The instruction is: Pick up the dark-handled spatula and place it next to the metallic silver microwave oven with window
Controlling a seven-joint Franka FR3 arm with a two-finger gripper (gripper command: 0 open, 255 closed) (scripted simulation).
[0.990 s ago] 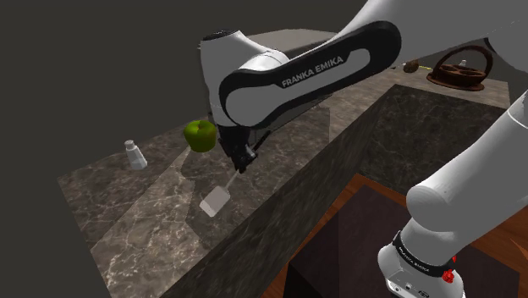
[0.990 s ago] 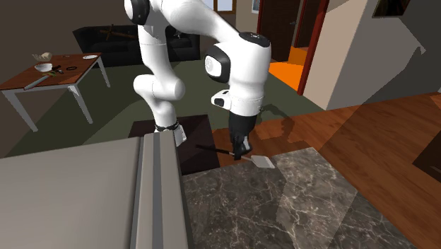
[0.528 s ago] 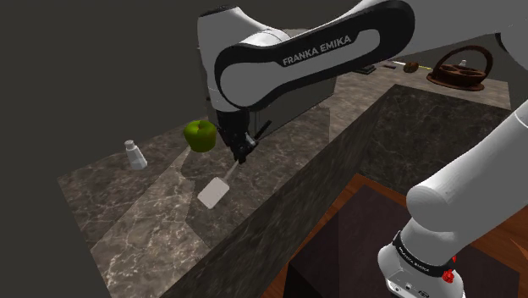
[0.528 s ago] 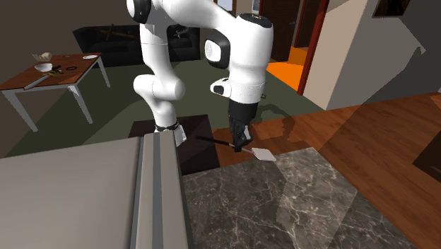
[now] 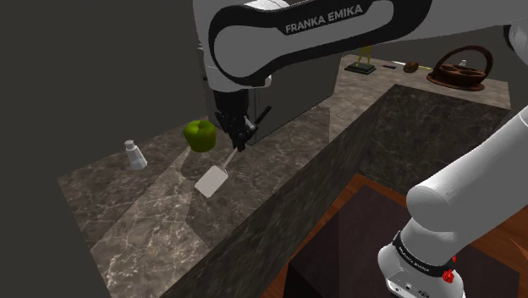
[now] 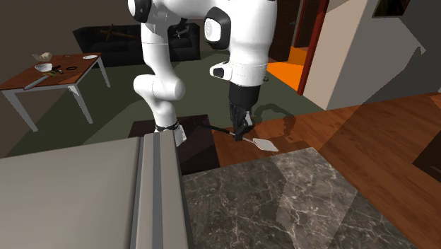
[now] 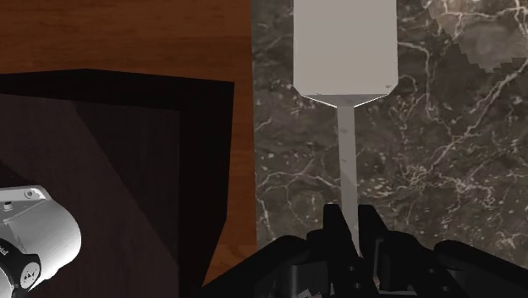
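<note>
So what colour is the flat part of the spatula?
The blade of the spatula is plain light grey; the wrist view shows it best.

The arm was white with rounded links and dark joints; white letters FRANKA EMIKA stood above the black gripper.

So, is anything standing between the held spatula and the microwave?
Nothing visible: in the second exterior view the counter between spatula and grey microwave lies bare. The green apple stands near it in the shoulder view, possibly beside the route.
</note>
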